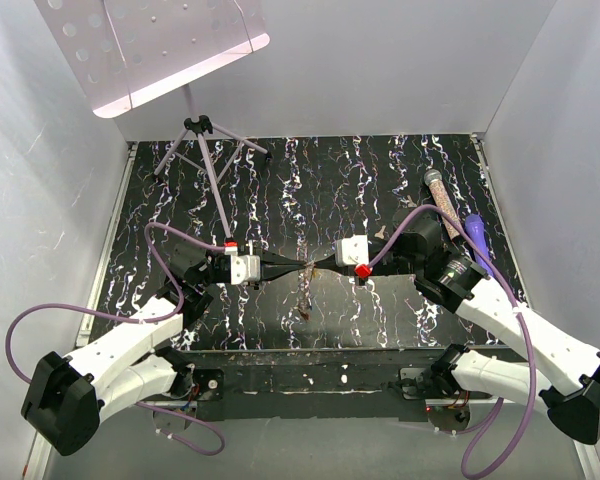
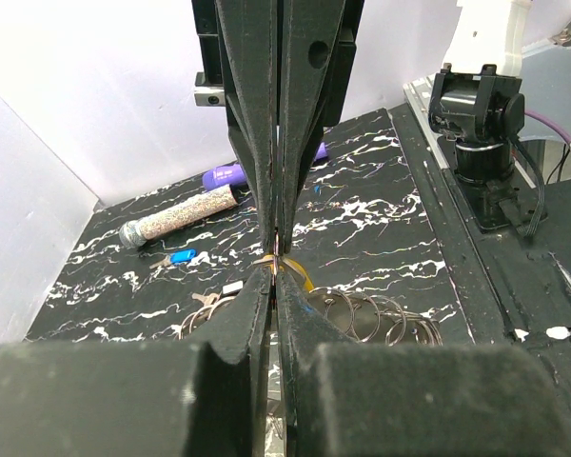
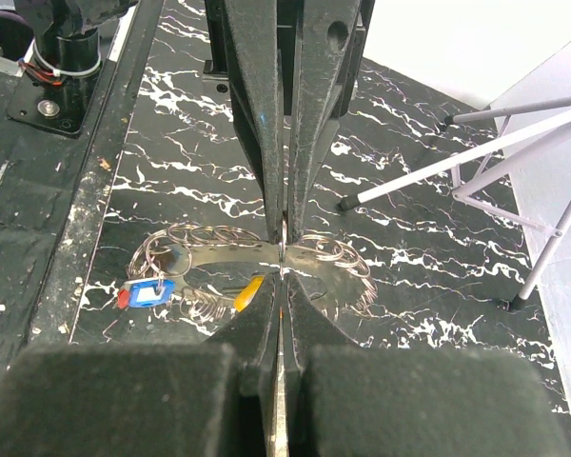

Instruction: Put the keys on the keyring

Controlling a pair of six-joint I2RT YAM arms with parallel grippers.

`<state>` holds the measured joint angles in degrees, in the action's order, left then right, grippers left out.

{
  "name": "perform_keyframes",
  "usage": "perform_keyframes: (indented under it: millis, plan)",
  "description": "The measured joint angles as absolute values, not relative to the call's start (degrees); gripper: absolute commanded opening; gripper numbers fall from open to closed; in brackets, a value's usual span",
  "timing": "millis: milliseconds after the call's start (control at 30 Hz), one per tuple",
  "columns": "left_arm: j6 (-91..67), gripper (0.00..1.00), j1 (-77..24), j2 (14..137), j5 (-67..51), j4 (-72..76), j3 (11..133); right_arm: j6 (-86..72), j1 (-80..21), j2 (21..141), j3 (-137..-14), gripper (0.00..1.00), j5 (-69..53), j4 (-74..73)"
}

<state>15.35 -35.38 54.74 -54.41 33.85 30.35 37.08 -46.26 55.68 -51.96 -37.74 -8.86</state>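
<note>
My left gripper [image 1: 300,267] and right gripper [image 1: 318,266] meet tip to tip above the middle of the mat. Both are shut on thin metal of the keyring [image 3: 219,255], a curved band strung with wire rings [image 2: 381,314] that hangs below them [image 1: 306,292]. The right wrist view shows a blue-headed key [image 3: 148,293], a red one [image 3: 122,299] and a yellow-orange one [image 3: 248,293] at the bunch. Another blue-headed key [image 2: 181,256] lies loose on the mat, apart from the bunch. An edge-on metal strip runs between the right gripper's fingers [image 3: 305,314].
A glittery pinkish microphone [image 1: 442,205] and a purple microphone [image 1: 477,235] lie at the right side of the mat. A tripod stand [image 1: 205,150] with a tilted perforated tray stands at the back left. White walls close in three sides.
</note>
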Motion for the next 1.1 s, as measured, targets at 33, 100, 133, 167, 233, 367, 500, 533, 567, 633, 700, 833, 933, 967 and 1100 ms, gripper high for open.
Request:
perform_keyframes:
  millis: [33,100,133,167,233,367,500,533,567,633,700,833,933,967,1100]
  plan:
    - [15.33,0.0,-35.38,54.74,-54.43,33.91,30.35,37.01,-46.26,55.75,-51.99,0.01,-37.78,-8.86]
    - [15.22,0.0,-35.38,54.74,-54.41,34.02,30.35,36.88,-46.26,55.88,-51.99,0.01,-37.85,-8.86]
    - [15.18,0.0,-35.35,54.74,-54.43,34.09,30.35,36.82,-46.26,55.92,-51.99,0.01,-37.85,-8.86]
    - [15.16,0.0,-35.38,54.74,-54.46,34.2,30.35,36.77,-46.24,55.99,-51.99,0.01,-37.85,-8.84]
    - [15.03,0.0,-35.38,54.74,-54.5,34.35,30.35,36.58,-46.24,56.03,-51.99,0.01,-37.85,-8.84]
    - [14.9,0.0,-35.38,54.74,-54.76,34.72,30.35,36.16,-46.26,56.29,-51.99,0.01,-37.85,-8.78]
    - [14.74,0.0,-35.35,54.74,-54.89,34.76,30.35,35.75,-46.26,56.55,-51.99,0.01,-37.87,-8.64]
    - [14.72,0.0,-35.35,54.74,-54.92,34.79,30.35,35.62,-46.24,56.58,-51.99,0.01,-37.87,-8.56]
    - [14.7,0.0,-35.38,54.74,-54.92,34.81,30.35,35.46,-46.24,56.58,-51.99,0.01,-37.87,-8.51]
    - [14.59,0.0,-35.35,54.74,-54.94,34.87,30.35,35.07,-46.24,56.6,-51.99,0.01,-37.87,-8.45]
    - [14.55,0.0,-35.35,54.74,-55.05,34.96,30.35,34.61,-46.24,56.6,-51.99,0.01,-37.91,-8.4]
    - [14.55,0.0,-35.35,54.74,-55.29,34.98,30.35,34.04,-46.24,56.6,-51.99,0.01,-38.09,-8.4]
    - [14.55,0.0,-35.35,54.74,-55.53,34.98,30.35,33.5,-46.24,56.6,-51.99,0.01,-38.17,-8.38]
    - [14.55,0.0,-35.35,54.74,-55.57,34.98,30.35,33.3,-46.22,56.6,-51.99,0.01,-38.26,-8.4]
    - [14.57,0.0,-35.35,54.74,-55.77,34.98,30.35,33.15,-46.19,56.6,-51.99,0.01,-38.41,-8.4]
